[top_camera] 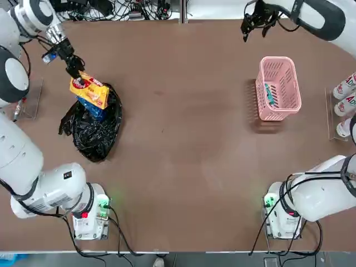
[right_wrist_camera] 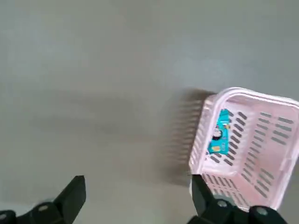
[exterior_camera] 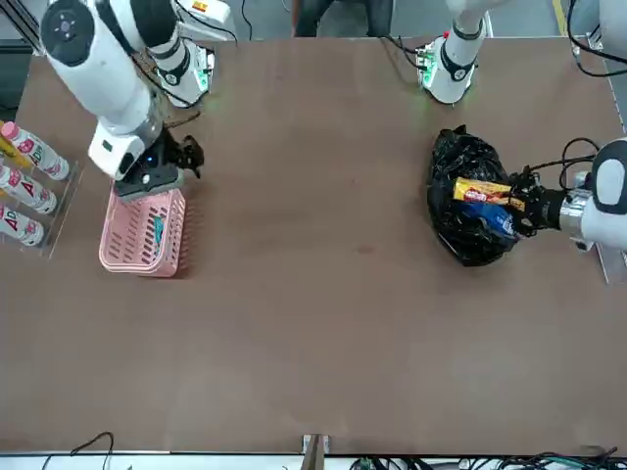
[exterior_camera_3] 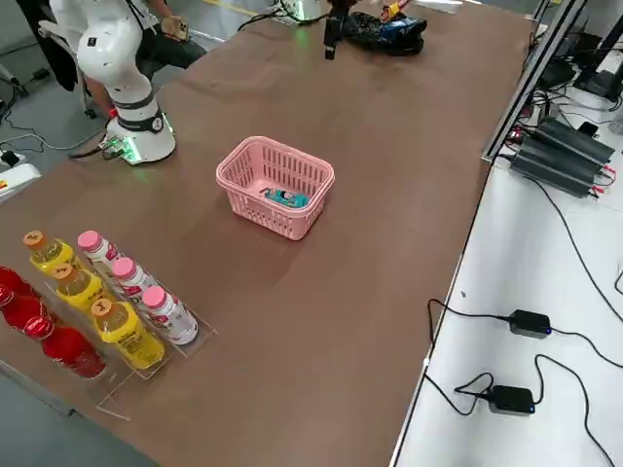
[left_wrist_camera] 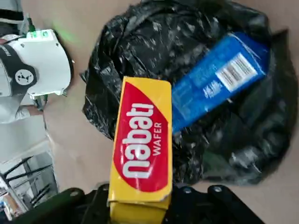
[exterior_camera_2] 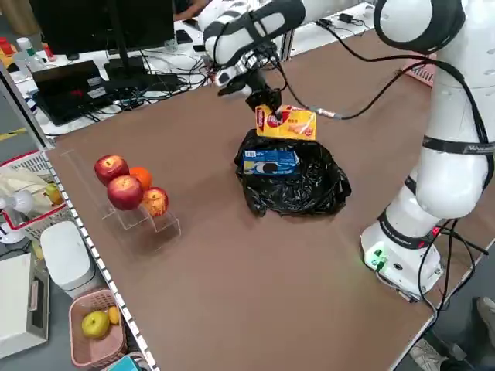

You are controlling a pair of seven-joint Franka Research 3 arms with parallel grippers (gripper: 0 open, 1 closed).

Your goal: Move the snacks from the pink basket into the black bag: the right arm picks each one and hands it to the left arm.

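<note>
My left gripper [top_camera: 74, 69] is shut on one end of the long yellow snack [top_camera: 89, 92], which hangs over the far edge of the black bag [top_camera: 94, 133]. The blue snack [left_wrist_camera: 217, 86] lies in the bag's mouth beside the yellow one [left_wrist_camera: 140, 144]. At the right side, the pink basket [top_camera: 278, 89] holds the small teal snack [right_wrist_camera: 219, 133]. My right gripper [top_camera: 253, 25] hovers open and empty above the table, beyond the basket and toward the middle.
Bottles [top_camera: 345, 103] stand in a clear rack at the table's right edge, just past the basket. Red and orange fruits [exterior_camera_2: 128, 185] sit on a clear stand at the left edge. The arm bases [top_camera: 89, 214] occupy the near corners.
</note>
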